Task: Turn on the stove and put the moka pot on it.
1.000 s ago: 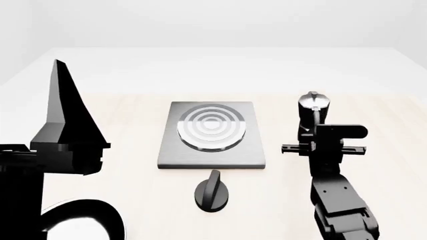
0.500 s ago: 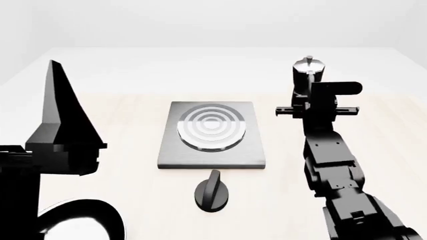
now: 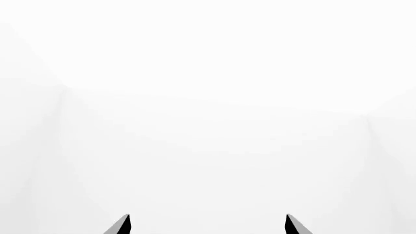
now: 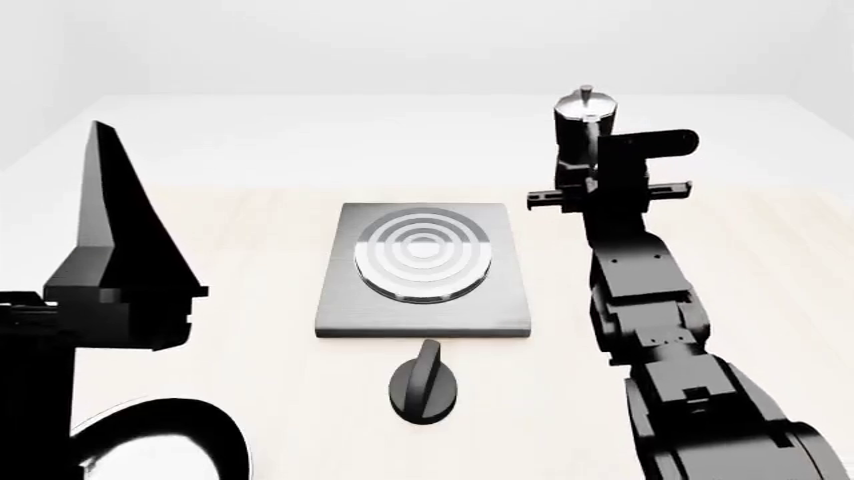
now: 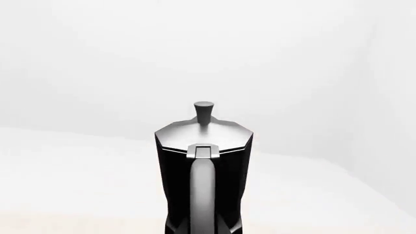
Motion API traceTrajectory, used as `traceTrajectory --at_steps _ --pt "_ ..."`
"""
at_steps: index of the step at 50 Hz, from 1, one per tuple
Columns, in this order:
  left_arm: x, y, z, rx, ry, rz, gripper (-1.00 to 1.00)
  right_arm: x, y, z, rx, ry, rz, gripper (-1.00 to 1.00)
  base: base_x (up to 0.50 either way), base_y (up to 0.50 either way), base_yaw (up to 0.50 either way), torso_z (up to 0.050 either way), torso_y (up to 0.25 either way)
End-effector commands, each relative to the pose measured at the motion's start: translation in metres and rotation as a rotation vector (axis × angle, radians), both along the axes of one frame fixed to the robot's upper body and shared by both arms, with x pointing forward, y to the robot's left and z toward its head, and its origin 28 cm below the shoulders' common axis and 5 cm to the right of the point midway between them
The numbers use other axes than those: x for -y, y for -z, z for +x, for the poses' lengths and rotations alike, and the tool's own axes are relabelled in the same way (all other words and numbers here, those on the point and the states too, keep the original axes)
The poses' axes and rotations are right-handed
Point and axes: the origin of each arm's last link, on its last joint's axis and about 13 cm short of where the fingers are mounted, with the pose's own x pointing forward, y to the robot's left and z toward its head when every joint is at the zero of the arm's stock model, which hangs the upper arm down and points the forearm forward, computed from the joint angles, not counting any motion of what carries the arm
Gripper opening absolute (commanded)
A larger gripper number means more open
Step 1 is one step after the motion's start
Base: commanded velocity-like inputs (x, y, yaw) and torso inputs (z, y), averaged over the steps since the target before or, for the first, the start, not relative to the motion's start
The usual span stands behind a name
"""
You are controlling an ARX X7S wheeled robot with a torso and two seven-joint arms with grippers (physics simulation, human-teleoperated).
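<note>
The right gripper carries the pot upright, clear of the table, behind and to the right of the stove. The grip appears to be on the handle side; in the right wrist view the handle faces the camera, but the fingers themselves are not visible, so jaw width cannot be read directly. The jaws are judged closed on the pot, since it hangs in the air with the arm.

The pot is rigid, likely metal and moderately heavy, with smooth faceted walls that may slip. Its tall shape favours a hold at the handle or lower body. The lid is hinged and not a lifting point.

The left gripper is parted and empty, raised at the table's left. The knob lies in front of the stove, untouched.
</note>
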Motion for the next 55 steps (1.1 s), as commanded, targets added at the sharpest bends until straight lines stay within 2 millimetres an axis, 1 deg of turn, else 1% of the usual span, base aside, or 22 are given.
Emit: traceTrajectory --at_steps 1,2,3,7,11,12,14,15,16,17,18,19,20,22,26,28,29,30,31,55 --pt "-0.001 0.000 -0.001 0.001 0.001 -0.002 1.00 -0.014 -0.010 0.004 0.046 -0.121 -0.023 -1.00 0.00 0.00 0.00 0.000 0.000" --pt "0.000 0.000 -0.001 0.001 0.000 0.000 1.00 -0.016 -0.011 0.004 0.054 -0.142 -0.013 -1.00 0.00 0.00 0.00 0.000 0.000" --pt "0.000 0.000 -0.001 0.000 -0.001 -0.001 1.00 -0.018 -0.006 0.003 0.057 -0.158 -0.006 -1.00 0.00 0.00 0.00 0.000 0.000" --pt "0.000 0.000 -0.001 -0.003 -0.003 -0.003 1.00 -0.023 -0.008 0.003 0.061 -0.192 0.013 -1.00 0.00 0.00 0.00 0.000 0.000" --pt "0.000 0.001 -0.001 -0.005 -0.003 -0.001 1.00 -0.028 -0.003 0.002 0.063 -0.243 0.033 -1.00 0.00 0.00 0.00 0.000 0.003" --pt "-0.001 0.001 -0.001 -0.006 -0.004 0.000 1.00 -0.031 0.003 0.000 0.061 -0.261 0.040 -1.00 0.00 0.00 0.00 0.000 0.000" --pt "0.000 0.001 -0.001 -0.006 -0.004 -0.002 1.00 -0.032 0.000 0.001 0.062 -0.273 0.040 -1.00 0.00 0.00 0.00 0.000 0.000" --pt "0.000 0.000 -0.001 -0.007 -0.005 -0.001 1.00 -0.034 0.007 -0.002 0.065 -0.285 0.052 -1.00 0.00 0.00 0.00 0.000 0.000" --pt "0.000 0.000 -0.001 -0.007 -0.005 -0.001 1.00 -0.035 0.008 -0.002 0.067 -0.289 0.056 -1.00 0.00 0.00 0.00 0.000 0.000" --pt "0.000 0.001 -0.001 -0.007 -0.005 -0.001 1.00 -0.036 0.001 0.001 0.068 -0.294 0.061 -1.00 0.00 0.00 0.00 0.000 0.000" --pt "0.000 0.001 -0.001 -0.007 -0.004 -0.003 1.00 -0.038 0.001 0.000 0.072 -0.313 0.071 -1.00 0.00 0.00 0.00 0.000 0.011" --pt "0.000 0.001 0.000 -0.007 -0.004 -0.002 1.00 -0.039 0.009 -0.002 0.075 -0.322 0.077 -1.00 0.00 0.00 0.00 0.000 0.000" --pt "0.000 0.001 -0.001 -0.007 -0.003 -0.002 1.00 -0.041 0.011 -0.003 0.076 -0.331 0.082 -1.00 0.00 0.00 0.00 0.000 0.000" --pt "0.000 0.001 -0.001 -0.007 -0.002 -0.002 1.00 -0.043 0.005 -0.001 0.076 -0.352 0.087 -1.00 0.00 0.00 0.00 0.000 0.000" --pt "0.000 0.002 -0.001 -0.009 -0.004 -0.002 1.00 -0.049 0.006 -0.001 0.074 -0.389 0.082 -1.00 0.00 0.00 0.00 0.004 0.002" --pt "0.000 0.002 -0.001 -0.009 -0.003 -0.004 1.00 -0.051 0.006 -0.001 0.075 -0.397 0.086 -1.00 0.00 0.00 0.00 0.000 0.000" --pt "0.000 0.002 -0.001 -0.009 -0.003 -0.003 1.00 -0.052 0.013 -0.004 0.073 -0.401 0.085 -1.00 0.00 0.00 0.00 0.000 0.000" --pt "0.000 0.002 -0.001 -0.007 -0.002 -0.002 1.00 -0.054 0.007 -0.002 0.074 -0.410 0.090 -1.00 0.00 0.00 0.00 0.000 0.000" --pt "0.000 0.001 -0.001 -0.008 -0.001 -0.002 1.00 -0.054 0.007 -0.002 0.074 -0.414 0.089 -1.00 0.00 0.00 0.00 0.000 0.000" --pt "0.000 -0.001 -0.001 -0.008 0.003 0.003 1.00 -0.075 0.023 -0.010 0.065 -0.493 0.160 -1.00 0.00 0.00 0.00 0.000 0.001"
